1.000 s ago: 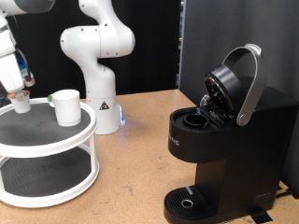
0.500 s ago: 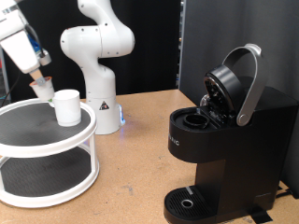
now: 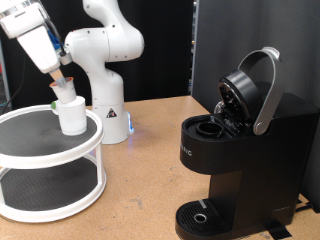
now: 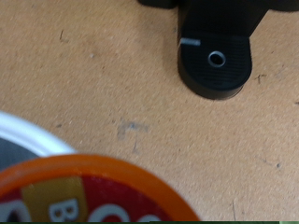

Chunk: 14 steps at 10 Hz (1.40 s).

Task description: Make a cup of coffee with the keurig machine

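My gripper (image 3: 62, 80) is at the exterior view's top left, shut on a small pod (image 3: 64, 88) with an orange-red lid. It holds the pod just above the white cup (image 3: 72, 115), which stands on the top tier of a round white stand (image 3: 85, 142). The keurig machine (image 3: 245, 150) stands at the exterior view's right with its lid (image 3: 245, 92) hinged open and its silver handle raised. In the wrist view the pod's orange lid (image 4: 93, 191) fills the lower edge. The machine's round drip base (image 4: 217, 63) lies far off on the brown table.
The white arm base (image 3: 108, 100) stands behind the stand. The stand's white rim (image 4: 33, 138) shows in the wrist view. A black panel (image 3: 215, 40) rises behind the machine. Brown tabletop (image 3: 150, 170) lies between the stand and the machine.
My gripper has lifted the pod off the stand's left side. It has carried the pod up and towards the exterior view's right, to just above the cup. The machine has not moved.
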Each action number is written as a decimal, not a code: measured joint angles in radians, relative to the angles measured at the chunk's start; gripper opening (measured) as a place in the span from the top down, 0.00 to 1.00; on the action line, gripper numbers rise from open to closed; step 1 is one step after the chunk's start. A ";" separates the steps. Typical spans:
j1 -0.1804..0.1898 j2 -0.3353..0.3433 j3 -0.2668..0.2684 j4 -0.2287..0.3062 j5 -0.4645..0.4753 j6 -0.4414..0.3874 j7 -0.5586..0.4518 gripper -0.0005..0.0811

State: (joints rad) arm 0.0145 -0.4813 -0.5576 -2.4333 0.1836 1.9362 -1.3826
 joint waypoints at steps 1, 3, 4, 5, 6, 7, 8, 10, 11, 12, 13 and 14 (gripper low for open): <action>0.009 -0.003 0.014 -0.011 0.064 0.042 0.025 0.42; 0.033 -0.012 0.066 -0.028 0.161 0.126 0.104 0.42; 0.045 -0.016 0.094 -0.027 0.191 0.145 0.137 0.42; 0.056 -0.019 0.119 -0.023 0.209 0.149 0.169 0.42; 0.068 -0.019 0.142 -0.012 0.215 0.130 0.197 0.42; 0.082 -0.017 0.162 0.006 0.215 0.084 0.219 0.42; 0.093 -0.013 0.183 0.026 0.215 0.047 0.250 0.42; 0.104 0.007 0.225 0.054 0.215 0.036 0.323 0.42; 0.103 0.007 0.222 0.052 0.215 0.037 0.317 0.42; 0.104 0.008 0.224 0.049 0.230 0.050 0.318 0.42; 0.108 0.010 0.235 0.047 0.258 0.080 0.336 0.42; 0.118 0.016 0.252 0.049 0.282 0.109 0.357 0.42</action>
State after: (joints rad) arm 0.1326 -0.4651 -0.3061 -2.3847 0.4660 2.0454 -1.0252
